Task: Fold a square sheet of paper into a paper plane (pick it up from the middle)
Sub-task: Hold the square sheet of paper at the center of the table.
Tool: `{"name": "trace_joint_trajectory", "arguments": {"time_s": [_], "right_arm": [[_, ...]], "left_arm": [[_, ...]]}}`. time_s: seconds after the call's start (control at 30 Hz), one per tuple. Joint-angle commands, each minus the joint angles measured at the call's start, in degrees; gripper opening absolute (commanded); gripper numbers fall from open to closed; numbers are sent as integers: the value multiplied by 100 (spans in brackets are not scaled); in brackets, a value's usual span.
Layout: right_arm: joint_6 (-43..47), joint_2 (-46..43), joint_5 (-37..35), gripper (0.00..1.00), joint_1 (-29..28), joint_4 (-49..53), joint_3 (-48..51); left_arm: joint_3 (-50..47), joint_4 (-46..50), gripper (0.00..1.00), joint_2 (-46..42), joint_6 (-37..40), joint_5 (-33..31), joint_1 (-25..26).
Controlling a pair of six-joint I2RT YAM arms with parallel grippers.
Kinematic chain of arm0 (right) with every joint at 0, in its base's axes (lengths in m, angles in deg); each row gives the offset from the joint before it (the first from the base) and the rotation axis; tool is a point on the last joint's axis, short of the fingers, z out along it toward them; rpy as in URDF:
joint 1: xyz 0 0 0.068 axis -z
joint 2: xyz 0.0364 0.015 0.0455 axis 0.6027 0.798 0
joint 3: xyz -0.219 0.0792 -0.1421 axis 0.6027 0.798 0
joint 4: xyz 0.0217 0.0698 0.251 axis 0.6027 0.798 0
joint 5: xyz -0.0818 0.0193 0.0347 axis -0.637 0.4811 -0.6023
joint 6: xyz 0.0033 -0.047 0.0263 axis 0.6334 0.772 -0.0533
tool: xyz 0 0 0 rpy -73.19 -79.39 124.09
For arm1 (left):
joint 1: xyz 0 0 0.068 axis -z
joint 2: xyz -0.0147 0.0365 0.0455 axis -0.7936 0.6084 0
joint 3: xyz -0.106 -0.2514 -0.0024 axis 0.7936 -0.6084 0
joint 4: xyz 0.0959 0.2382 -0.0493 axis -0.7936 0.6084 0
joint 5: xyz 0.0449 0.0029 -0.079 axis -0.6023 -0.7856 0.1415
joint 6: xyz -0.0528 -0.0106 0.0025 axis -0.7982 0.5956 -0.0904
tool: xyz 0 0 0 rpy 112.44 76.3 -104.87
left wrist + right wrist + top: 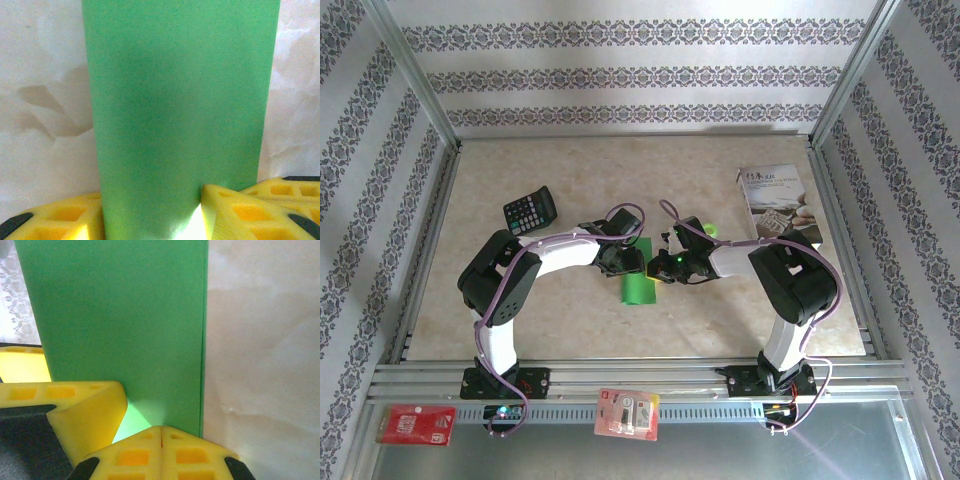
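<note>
Sheet: the square sheet of paper (640, 290), folded to a narrow green strip, lies flat on the table (570, 165).
Edges: long sides straight; the right side shows two layers.
Left gripper (152, 202): jaws half spread, one finger at the left long edge, the other over the strip; pinch not discernible.
Right gripper (161, 434): fingers pressed together at the strip's right long edge, nothing between them.
Room: bare table beyond the strip.
Writing: booklet (775, 203), right of the strip, has print too small to read.

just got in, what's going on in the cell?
Both arms meet mid-table over the square sheet of paper, already creased to a narrow green strip on the table. The left gripper is over it with jaws apart; the right gripper has its jaws shut at the strip's edge. No dart shape yet.
</note>
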Motion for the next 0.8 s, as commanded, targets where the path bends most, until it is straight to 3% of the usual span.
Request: {"name": "trace_joint_trajectory", "arguments": {"time_s": [0.0, 0.77], "right_arm": [[-13, 355, -542, 0, -84, 316, 234], [-198, 455, -770, 0, -112, 130, 483]], "left_arm": [[-355, 10, 48, 609, 199, -1352, -202], [-166, 429, 62, -602, 246, -1750, -255]]}}
